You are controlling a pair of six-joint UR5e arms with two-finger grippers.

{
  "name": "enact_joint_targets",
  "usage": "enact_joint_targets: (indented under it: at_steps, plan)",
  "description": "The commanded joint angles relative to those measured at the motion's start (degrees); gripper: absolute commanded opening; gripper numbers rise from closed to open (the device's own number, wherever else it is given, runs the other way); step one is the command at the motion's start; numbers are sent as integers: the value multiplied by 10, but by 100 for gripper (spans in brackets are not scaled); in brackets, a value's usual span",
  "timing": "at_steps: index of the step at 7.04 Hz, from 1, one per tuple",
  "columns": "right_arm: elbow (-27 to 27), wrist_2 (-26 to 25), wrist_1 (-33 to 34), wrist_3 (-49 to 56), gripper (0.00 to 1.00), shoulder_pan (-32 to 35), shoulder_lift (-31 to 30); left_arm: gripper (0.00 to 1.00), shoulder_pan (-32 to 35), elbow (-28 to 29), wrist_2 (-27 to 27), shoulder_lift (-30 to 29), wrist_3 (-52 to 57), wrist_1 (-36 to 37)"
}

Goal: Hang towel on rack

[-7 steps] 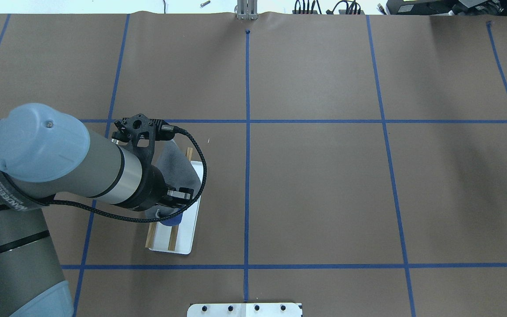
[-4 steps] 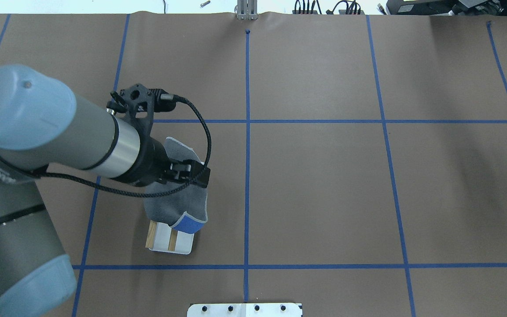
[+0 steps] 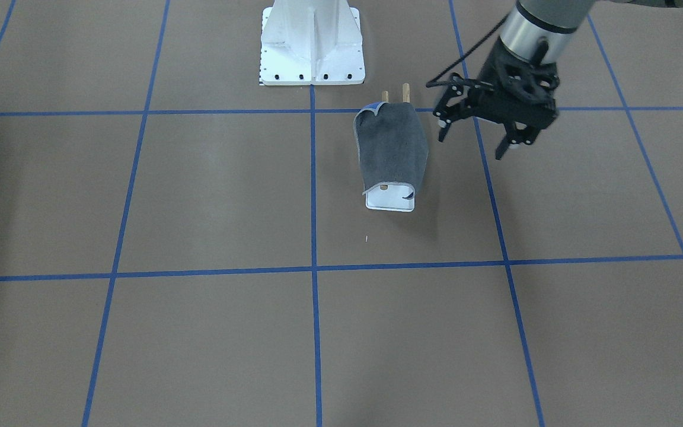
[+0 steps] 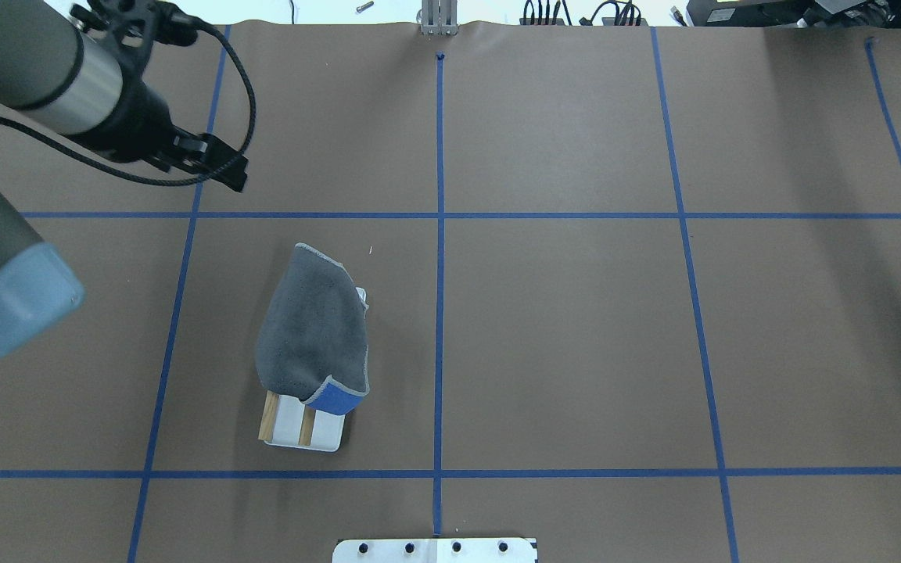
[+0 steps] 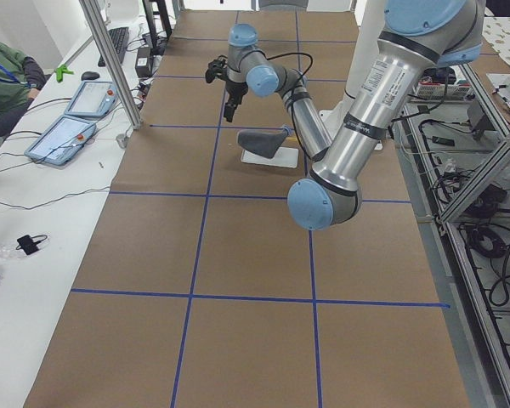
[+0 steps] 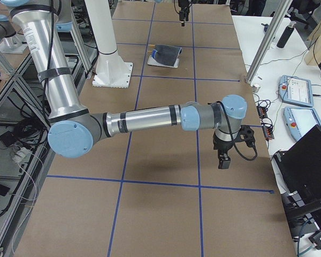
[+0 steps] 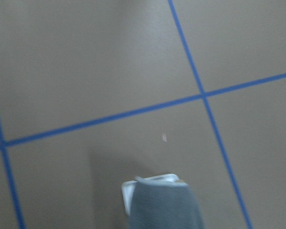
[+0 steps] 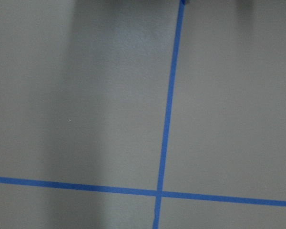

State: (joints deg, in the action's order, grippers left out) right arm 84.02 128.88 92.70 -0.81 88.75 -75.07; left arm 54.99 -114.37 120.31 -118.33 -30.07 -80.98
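Note:
The dark grey towel (image 4: pixel 311 328) lies draped over the rack, with a blue corner folded up at its near end. It covers most of both wooden dowels (image 4: pixel 269 416); only their near ends and part of the white base plate (image 4: pixel 324 442) show. In the front view the towel (image 3: pixel 392 145) hangs over the dowels (image 3: pixel 405 91) above the base plate (image 3: pixel 390 203). My left gripper (image 3: pixel 473 142) is open and empty, in the air, apart from the rack. It also shows in the overhead view (image 4: pixel 220 166). The left wrist view shows the towel's end (image 7: pixel 164 207). My right gripper (image 6: pixel 224 159) hangs over the table's far right end; I cannot tell if it is open or shut.
The large white bolted pedestal (image 3: pixel 312 47) stands on the near side of the rack at the robot's base. Blue tape lines cross the brown table cover. Tablets (image 5: pixel 64 136) and cables lie on the white bench along the operators' side.
My left gripper has let go of the towel and moved up and away to the far left. The towel now stays draped over the rack on its own.

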Motion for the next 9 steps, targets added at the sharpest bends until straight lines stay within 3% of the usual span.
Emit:
enact_joint_targets:
  at_steps: [1,4,5,7,9]
  plan:
    - [3,1,-1,7,100,24,-39,99,160,117,12,8,314,56]
    - [2,0,2,62,100,42,-57,99,330,289,132,47,505,47]
    - [2,0,1,73,100,48,-62,99,349,308,133,76,511,44]
    - [3,-1,-1,73,100,48,-72,99,371,298,136,186,503,-68]
    - [4,0,-2,73,100,48,-79,99,373,262,119,223,505,-69]
